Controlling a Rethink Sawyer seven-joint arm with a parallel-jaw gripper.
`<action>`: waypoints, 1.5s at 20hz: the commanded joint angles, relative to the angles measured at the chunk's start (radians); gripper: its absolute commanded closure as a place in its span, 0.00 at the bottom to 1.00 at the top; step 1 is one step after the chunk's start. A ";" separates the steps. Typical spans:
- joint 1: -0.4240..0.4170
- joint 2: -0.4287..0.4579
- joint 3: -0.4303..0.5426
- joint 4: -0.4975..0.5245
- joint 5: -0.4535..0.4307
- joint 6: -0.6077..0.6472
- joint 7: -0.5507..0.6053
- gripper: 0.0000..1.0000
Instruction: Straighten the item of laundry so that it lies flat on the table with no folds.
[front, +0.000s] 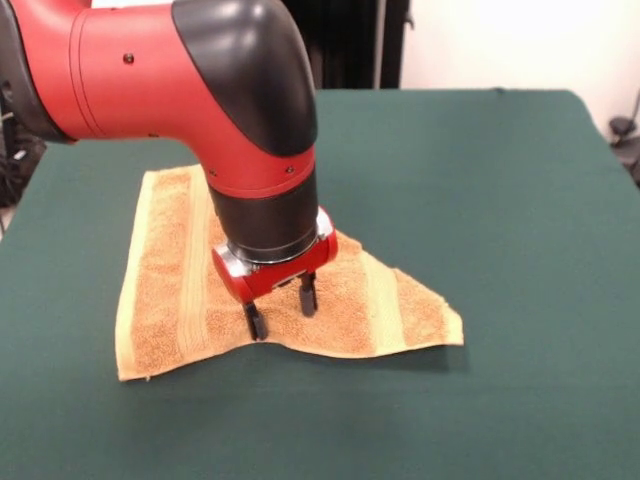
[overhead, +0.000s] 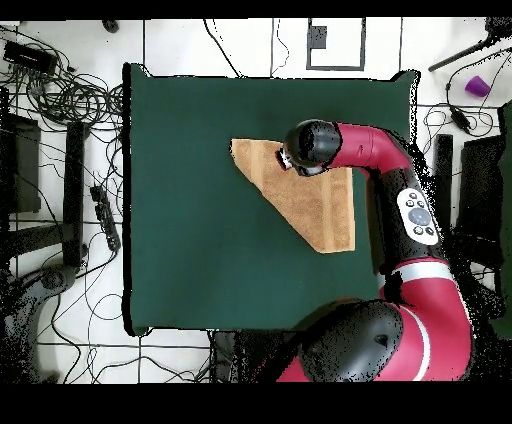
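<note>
While the towel (front: 300, 290) is spread across the green table (front: 500, 200), left of centre, its near edge is seen buckled into a raised fold. Above that fold, the gripper (front: 281, 308) is held with fingers apart.

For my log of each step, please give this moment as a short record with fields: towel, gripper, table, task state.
towel: orange-yellow towel, not a rectangle now; a triangle-like outline, so part seems folded
gripper: gripper open, fingers pointing down, tips well above the towel near its front edge
table: dark green table, towel lies on it, well inside the edges
task state: not finished; towel not yet flat
</note>
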 joint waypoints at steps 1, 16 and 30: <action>0.046 0.006 -0.017 0.145 0.034 0.038 0.088 0.00; 0.054 -0.050 -0.028 0.187 0.088 0.076 0.098 0.00; 0.062 -0.071 -0.052 0.216 0.112 0.047 0.115 0.00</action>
